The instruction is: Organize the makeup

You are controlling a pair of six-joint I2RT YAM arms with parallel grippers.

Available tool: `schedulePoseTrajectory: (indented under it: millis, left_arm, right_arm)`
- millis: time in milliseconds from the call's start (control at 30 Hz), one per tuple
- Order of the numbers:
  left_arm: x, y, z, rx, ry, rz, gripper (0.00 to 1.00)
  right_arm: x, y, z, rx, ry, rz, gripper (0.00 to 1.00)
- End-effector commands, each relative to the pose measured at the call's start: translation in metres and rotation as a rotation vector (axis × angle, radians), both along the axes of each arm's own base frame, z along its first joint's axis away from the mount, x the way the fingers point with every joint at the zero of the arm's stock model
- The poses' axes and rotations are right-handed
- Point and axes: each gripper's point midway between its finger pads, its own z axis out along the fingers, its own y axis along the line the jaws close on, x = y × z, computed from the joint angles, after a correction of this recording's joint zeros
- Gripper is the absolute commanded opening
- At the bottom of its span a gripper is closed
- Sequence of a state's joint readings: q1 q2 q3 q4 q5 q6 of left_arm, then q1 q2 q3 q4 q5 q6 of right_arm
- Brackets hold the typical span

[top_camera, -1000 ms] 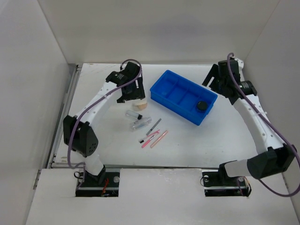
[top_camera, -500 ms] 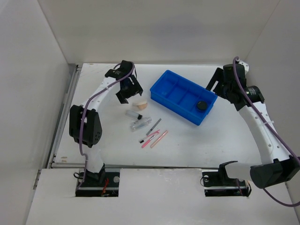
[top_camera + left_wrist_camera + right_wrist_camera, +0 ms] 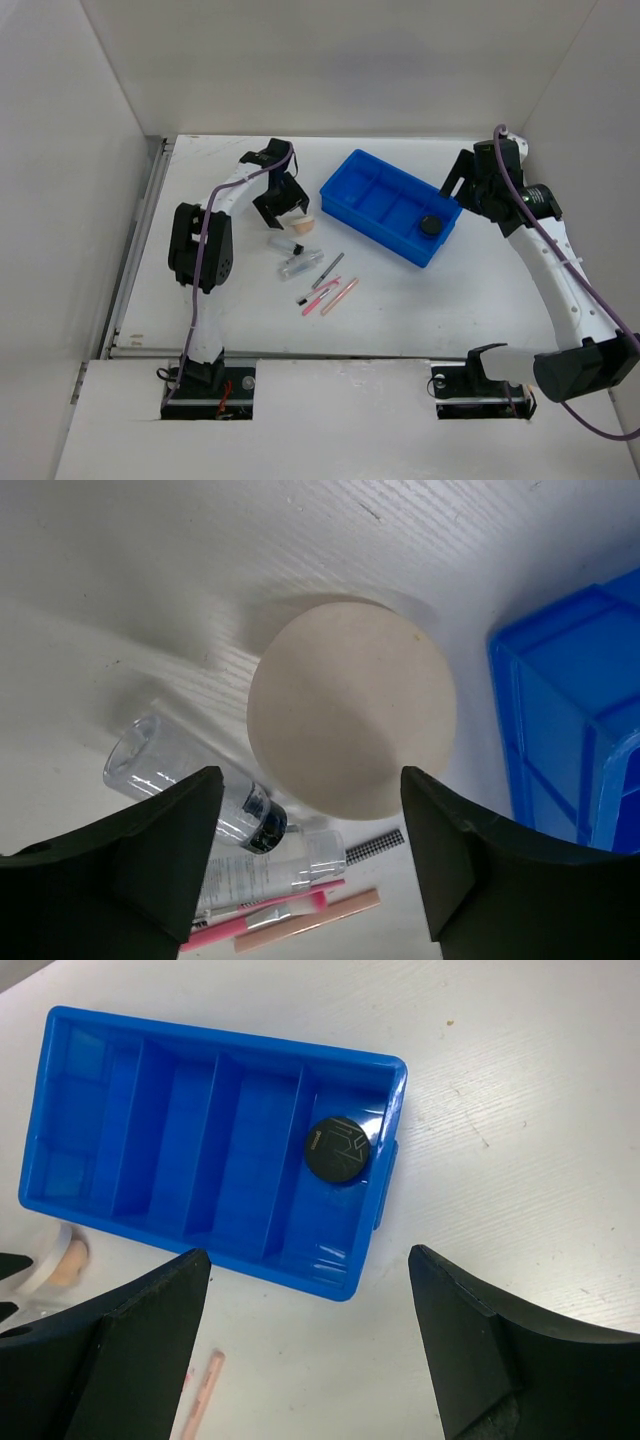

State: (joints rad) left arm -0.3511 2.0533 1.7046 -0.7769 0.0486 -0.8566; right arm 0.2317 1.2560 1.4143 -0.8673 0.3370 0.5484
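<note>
Left wrist: beige sponge (image 3: 350, 705) sits between clear vials (image 3: 172, 776) and blue tray (image 3: 556, 695).

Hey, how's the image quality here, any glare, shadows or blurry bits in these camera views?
Left wrist: the sponge is sharp, casting a soft shadow up and left; the near fingers are dark and soft-edged. Right wrist: glare on the tray floor by the compact. Top: even, diffuse light.

Beige sponge (image 3: 350, 705), black compact (image 3: 337, 1147) in a blue tray (image 3: 225, 1045), pink sticks (image 3: 320, 297), clear vials (image 3: 160, 765), white table (image 3: 450, 300).
</note>
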Motion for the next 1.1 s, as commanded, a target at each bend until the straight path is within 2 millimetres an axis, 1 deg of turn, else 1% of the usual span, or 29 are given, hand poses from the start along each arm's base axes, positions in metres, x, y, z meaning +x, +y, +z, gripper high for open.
schedulePoseTrajectory:
  millis: [0,33,133,167,300,367,400,433,500,533,667,700,733,767,800,833,867,933,967,1067]
  left_arm:
    - [0.008,-0.005,0.01,-0.063,-0.006,0.099,0.67]
    - [0.012,-0.002,0.011,-0.067,-0.014,0.108,0.64]
    - [0.012,-0.002,0.011,-0.067,-0.014,0.108,0.57]
    - [0.012,-0.002,0.011,-0.064,-0.016,0.099,0.51]
    - [0.014,-0.002,0.011,-0.064,-0.026,0.089,0.37]
    - [0.015,0.001,0.011,-0.064,-0.026,0.098,0.37]
    - [0.015,0.002,0.011,-0.061,-0.027,0.089,0.42]
    - [0.013,0.003,0.008,-0.058,-0.019,0.089,0.48]
    - [0.014,0.0,0.007,-0.073,-0.024,0.085,0.51]
    - [0.014,0.0,0.007,-0.073,-0.024,0.085,0.51]
    - [0.014,0.0,0.007,-0.07,-0.025,0.077,0.3]
    - [0.014,0.0,0.007,-0.07,-0.025,0.077,0.21]
    - [0.015,0.002,0.006,-0.062,-0.029,0.079,0.17]
    - [0.016,0.003,0.011,-0.058,-0.042,0.082,0.11]
    - [0.015,0.003,0.01,-0.055,-0.043,0.074,0.11]
    - [0.013,0.006,0.014,-0.046,-0.045,0.077,0.04]
    - [0.016,0.005,0.017,-0.049,-0.053,0.077,0.01]
    - [0.02,0.011,0.03,-0.048,-0.088,0.082,0.0]
    - [0.023,0.01,0.038,-0.055,-0.107,0.082,0.0]
    - [0.028,0.013,0.064,-0.052,-0.172,0.082,0.0]
  right_arm:
    - [-0.005,-0.006,0.012,-0.019,-0.027,-0.003,0.87]
    - [-0.005,-0.006,0.012,-0.019,-0.028,-0.003,0.87]
    - [-0.007,-0.006,0.01,-0.021,-0.019,-0.003,0.87]
    - [-0.007,-0.006,0.01,-0.021,-0.019,-0.003,0.87]
    - [-0.005,-0.006,0.008,-0.023,-0.01,-0.003,0.87]
    - [-0.005,-0.006,0.008,-0.023,-0.01,-0.003,0.87]
    - [-0.005,-0.006,0.008,-0.023,-0.01,-0.003,0.87]
    - [-0.005,-0.006,0.008,-0.023,-0.01,-0.003,0.87]
    - [-0.005,-0.006,0.008,-0.023,-0.01,-0.003,0.87]
    - [-0.005,-0.006,0.008,-0.023,-0.01,-0.003,0.87]
    - [-0.005,-0.006,0.008,-0.023,-0.01,-0.003,0.87]
    - [-0.005,-0.006,0.008,-0.023,-0.01,-0.003,0.87]
    - [-0.005,-0.006,0.008,-0.023,-0.01,-0.003,0.87]
    - [-0.005,-0.006,0.008,-0.023,-0.01,-0.003,0.87]
    - [-0.005,-0.006,0.008,-0.023,-0.01,-0.003,0.87]
    - [-0.005,-0.006,0.008,-0.023,-0.01,-0.003,0.87]
    - [-0.005,-0.006,0.008,-0.023,-0.01,-0.003,0.87]
    - [-0.007,-0.006,0.01,-0.021,-0.019,-0.003,0.87]
    - [-0.009,-0.007,0.009,-0.023,-0.01,-0.003,0.87]
    - [-0.011,-0.009,0.014,-0.027,-0.018,-0.01,0.87]
